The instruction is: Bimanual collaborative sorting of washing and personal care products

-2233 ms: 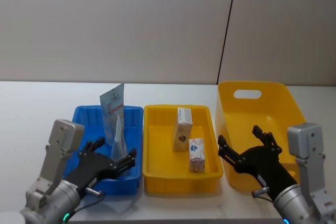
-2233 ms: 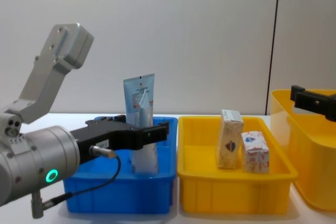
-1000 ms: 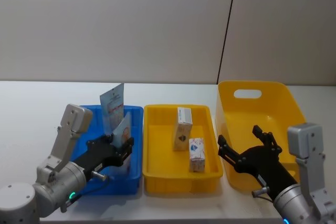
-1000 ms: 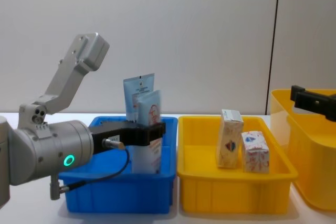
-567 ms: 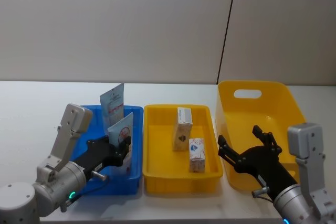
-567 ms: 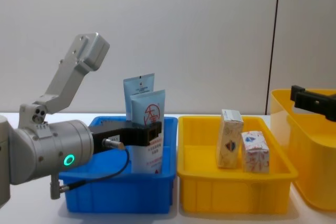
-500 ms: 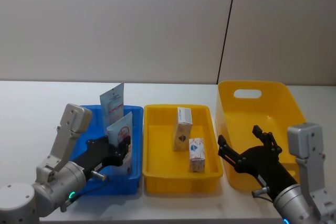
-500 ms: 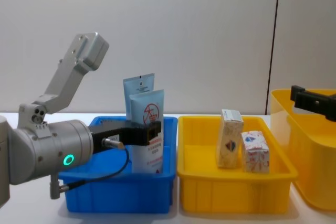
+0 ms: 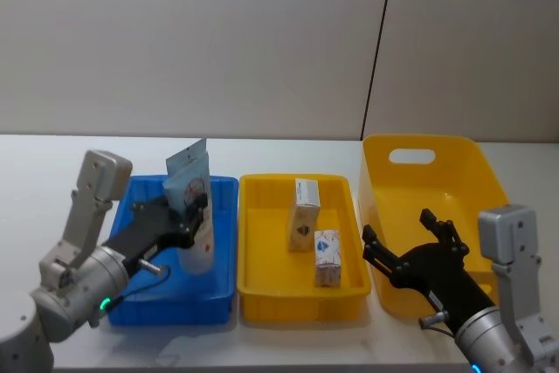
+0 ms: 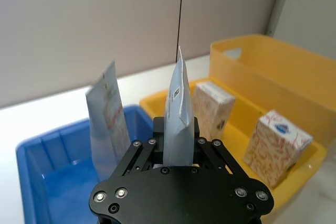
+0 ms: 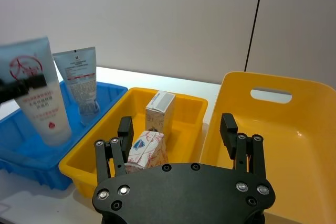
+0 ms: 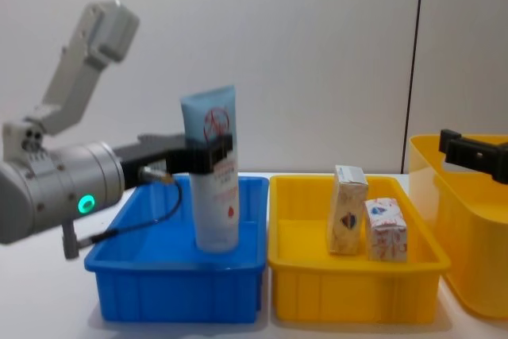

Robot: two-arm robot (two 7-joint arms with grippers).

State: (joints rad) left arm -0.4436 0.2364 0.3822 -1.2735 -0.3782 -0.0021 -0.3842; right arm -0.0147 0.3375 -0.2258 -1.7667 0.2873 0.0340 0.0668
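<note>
My left gripper (image 9: 186,214) is shut on a pale blue tube with a red round logo (image 9: 197,212), holding it upright over the blue tray (image 9: 140,303). In the chest view the tube (image 12: 213,196) has its cap end just inside the tray and the gripper (image 12: 209,153) clamps it high up. A second tube (image 9: 183,162) stands behind it, also seen from the left wrist (image 10: 107,114). Two cartons (image 9: 306,203) (image 9: 327,258) stand in the yellow tray (image 9: 297,305). My right gripper (image 9: 397,229) hangs open near the front left corner of the yellow bin (image 9: 428,148).
The three containers stand side by side on a white table (image 9: 52,172): blue tray left, yellow tray middle, deep yellow bin with a handle slot right. A grey wall rises close behind. Bare tabletop lies left of the blue tray.
My left gripper has lifted the red-logo tube higher and drawn it slightly back in the blue tray. The right arm, cartons and second tube have not moved.
</note>
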